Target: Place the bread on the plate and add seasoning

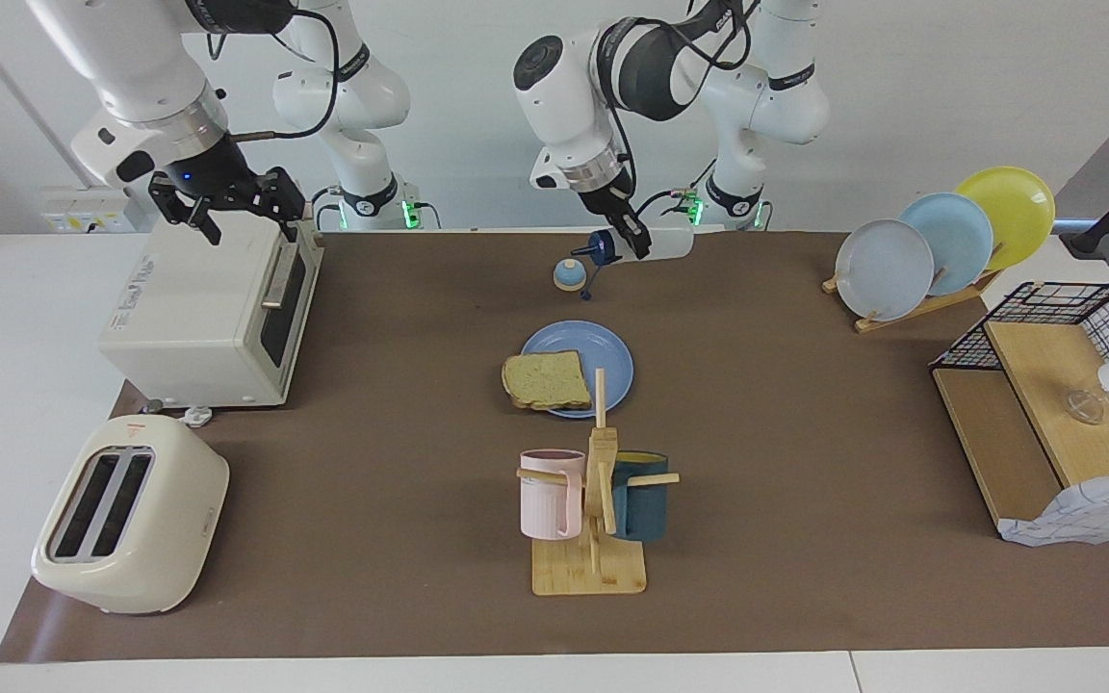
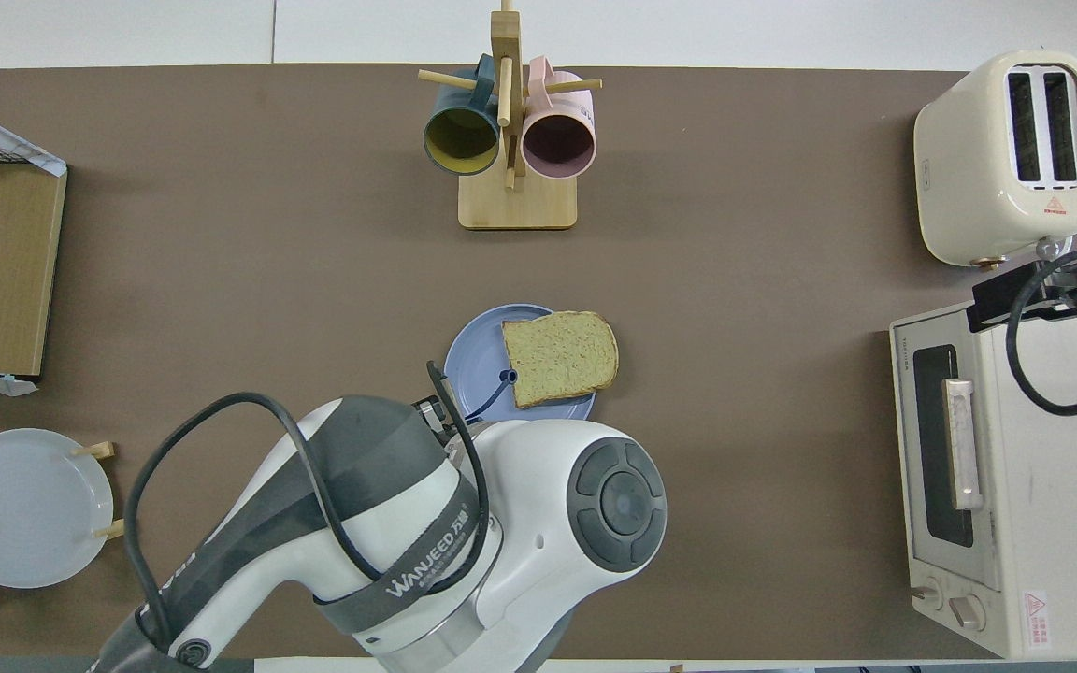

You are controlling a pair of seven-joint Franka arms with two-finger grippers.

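Your left gripper [image 1: 630,241] pinches the seasoning [image 1: 651,240], tipped on its side in the air over the table's robot-side edge, cap toward the bell [image 1: 569,274]. The bread [image 1: 546,379] lies on the plate [image 1: 603,348] mid-table — overhanging its rim. Your right gripper [image 1: 232,204] waits, fingers spread, over the toaster oven [image 1: 198,308].

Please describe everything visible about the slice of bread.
The squarish slice of pale yellow-green speckled bread has a brown crust. It lies flat on the round medium-blue plate, at the side toward the right arm's end of the table, its edge overhanging the rim. Nothing else touches it.
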